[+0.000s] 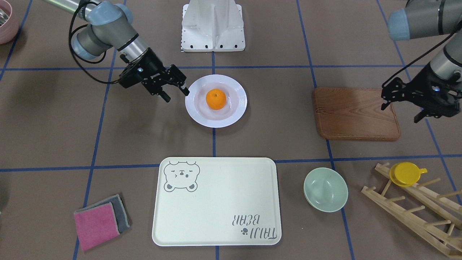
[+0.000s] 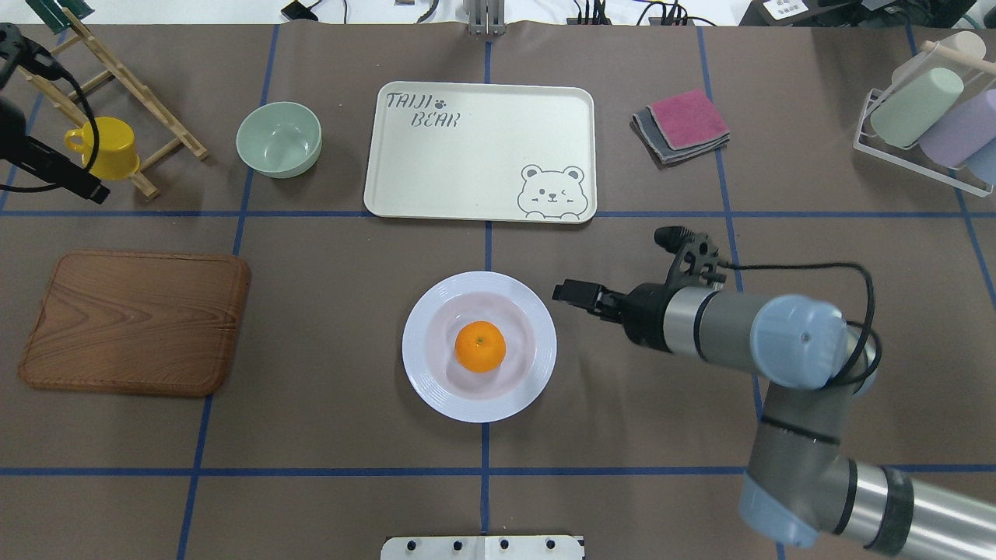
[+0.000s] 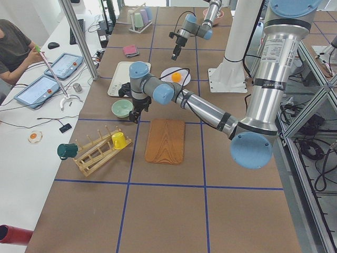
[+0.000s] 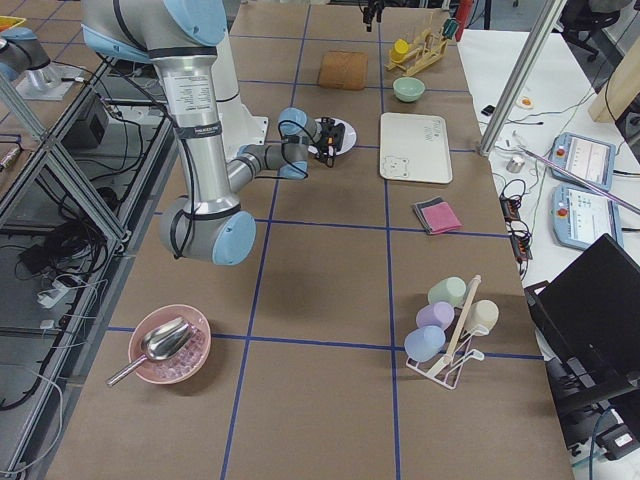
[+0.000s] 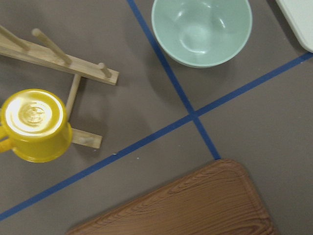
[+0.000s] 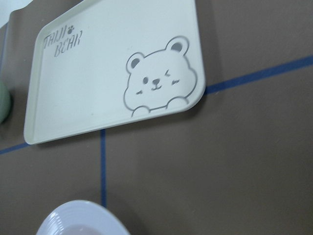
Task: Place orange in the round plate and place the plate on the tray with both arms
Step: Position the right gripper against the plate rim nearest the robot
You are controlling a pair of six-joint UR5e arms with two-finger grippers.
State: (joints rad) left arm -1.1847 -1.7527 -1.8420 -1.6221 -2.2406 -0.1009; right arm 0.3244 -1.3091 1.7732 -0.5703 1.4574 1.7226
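**Right gripper open beside the plate, orange already in it**

Right gripper [image 1: 177, 94] hangs low with its jaws spread and nothing between them. I read my clock from the overhead view, twelve pointing away from the robot base. On that face the gripper sits at about three o'clock of the round plate [image 2: 436, 389]. One fingertip is just beside the ridged rim, and I cannot tell whether it touches.

The orange [image 2: 480, 347] rests in the middle of the plate's well. The plate stands on the brown table cover, apart from the tray.

At nine o'clock of the plate, well apart, the wooden board [image 2: 132, 323] lies flat. The left gripper [image 1: 401, 111] hangs above the board's outer end. Its fingers also stand apart and hold nothing.

Farther out, at twelve o'clock of the plate, I see the tray [image 2: 467, 163], its bear face at the near right corner. The green bowl [image 2: 278, 140] is at the tray's nine o'clock. The yellow cup [image 2: 109, 148] hangs on the wooden rack [image 2: 132, 78] beyond the bowl. Folded cloths [image 2: 685, 120] lie at the tray's three o'clock.
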